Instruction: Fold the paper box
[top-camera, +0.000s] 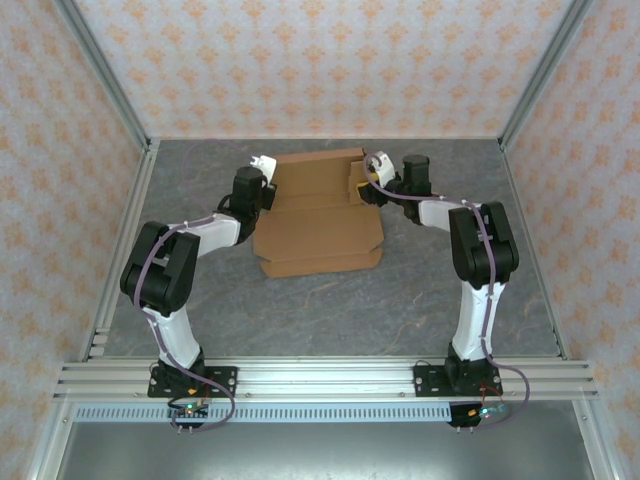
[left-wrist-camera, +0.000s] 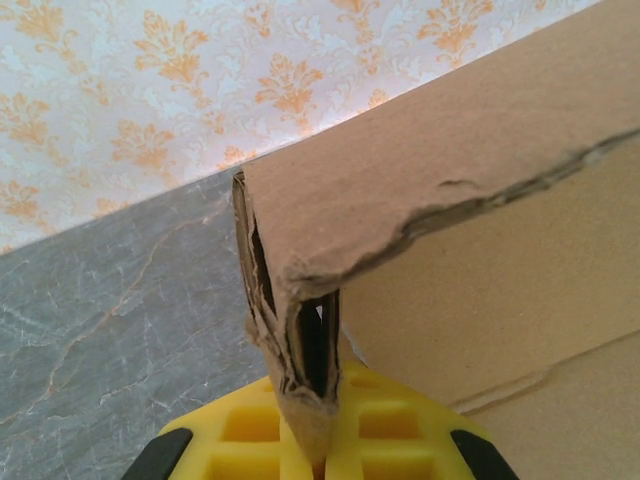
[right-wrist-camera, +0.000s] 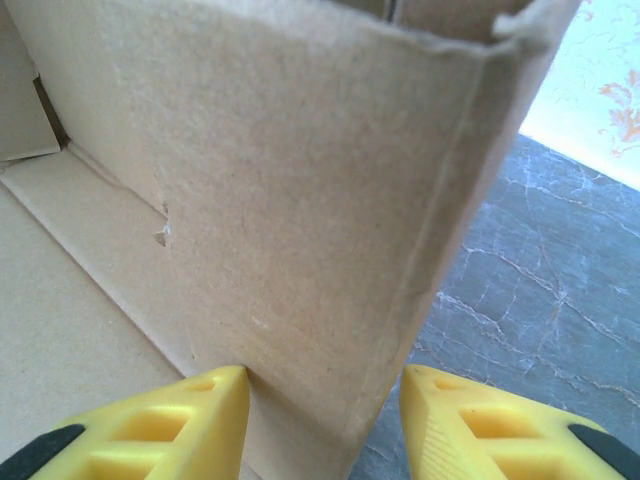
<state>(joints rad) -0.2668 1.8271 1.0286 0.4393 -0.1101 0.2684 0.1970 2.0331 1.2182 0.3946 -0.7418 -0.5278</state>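
Paper box (top-camera: 320, 215): brown cardboard, part-formed, at the far middle of the table (top-camera: 450, 300). Near panels lie flat, far walls are raised.

Far left corner: the doubled wall edge is ragged and pinched flat by the left gripper (left-wrist-camera: 318, 440), jaws narrow on the board.

Right side: the upright wall flap (right-wrist-camera: 300, 200) stands between the jaws of the right gripper (right-wrist-camera: 325, 400), about half spread. One finger touches the inner face; the other stands off the fold.

We judge the step to be squaring the side walls. We would use the left pinch as an anchor, seat the right low near the crease before closing, then turn slowly. The ragged corner may tear.
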